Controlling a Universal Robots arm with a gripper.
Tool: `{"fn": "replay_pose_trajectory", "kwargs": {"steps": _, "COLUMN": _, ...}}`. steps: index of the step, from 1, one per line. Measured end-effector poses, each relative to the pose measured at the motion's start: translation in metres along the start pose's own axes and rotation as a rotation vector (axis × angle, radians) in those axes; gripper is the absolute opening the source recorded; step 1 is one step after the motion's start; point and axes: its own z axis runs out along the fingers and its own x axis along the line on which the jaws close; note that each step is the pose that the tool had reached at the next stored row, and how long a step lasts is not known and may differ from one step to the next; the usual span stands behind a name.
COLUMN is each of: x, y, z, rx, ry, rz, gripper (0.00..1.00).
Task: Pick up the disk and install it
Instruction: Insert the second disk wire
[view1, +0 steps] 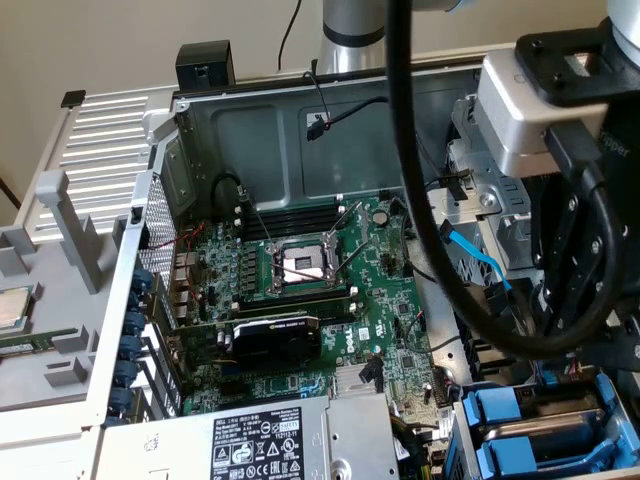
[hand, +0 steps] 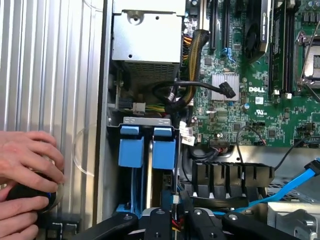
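Note:
Two blue-handled drive carriers stand on edge side by side in the drive cage at the case's corner. I take the disk (hand: 164, 149) (view1: 500, 405) to be the one in line with my gripper. The other carrier (hand: 131, 147) (view1: 515, 455) sits beside it. My gripper (hand: 177, 221) hangs just off the cage, close to the carriers' far ends. In the exterior view the gripper (view1: 575, 300) reaches down at the right, above the cage. Whether it touches or grips anything is hidden.
A person's hands (hand: 25, 170) hold a small black object on the ribbed metal panel (hand: 55, 75) beside the case. The motherboard (view1: 310, 290), the power supply (hand: 146, 40), blue SATA cables (hand: 280, 192) and a thick black robot cable (view1: 430, 230) crowd the case around the cage.

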Motion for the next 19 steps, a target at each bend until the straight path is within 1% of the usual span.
{"fn": "replay_pose_trajectory", "kwargs": {"steps": 1, "x": 0.0, "y": 0.0, "z": 0.0, "rx": -0.0001, "ry": 0.0006, "rz": -0.017, "gripper": 0.19}}
{"fn": "replay_pose_trajectory", "kwargs": {"steps": 2, "x": 0.0, "y": 0.0, "z": 0.0, "rx": -0.0002, "ry": 0.001, "rz": -0.036, "gripper": 0.13}}
{"fn": "replay_pose_trajectory", "kwargs": {"steps": 3, "x": 0.0, "y": 0.0, "z": -0.0001, "rx": -0.0002, "ry": 0.0016, "rz": -0.051, "gripper": 0.11}}
{"fn": "replay_pose_trajectory", "kwargs": {"steps": 9, "x": 0.0001, "y": -0.0019, "z": -0.0002, "rx": -0.0007, "ry": 0.004, "rz": -0.13, "gripper": 0.11}}
{"fn": "replay_pose_trajectory", "kwargs": {"steps": 16, "x": 0.0004, "y": -0.0081, "z": -0.0003, "rx": -0.001, "ry": 0.006, "rz": -0.201, "gripper": 0.11}}
{"fn": "replay_pose_trajectory", "kwargs": {"steps": 19, "x": 0.0005, "y": -0.0091, "z": -0.0004, "rx": -0.0013, "ry": 0.0073, "rz": -0.242, "gripper": 0.11}}
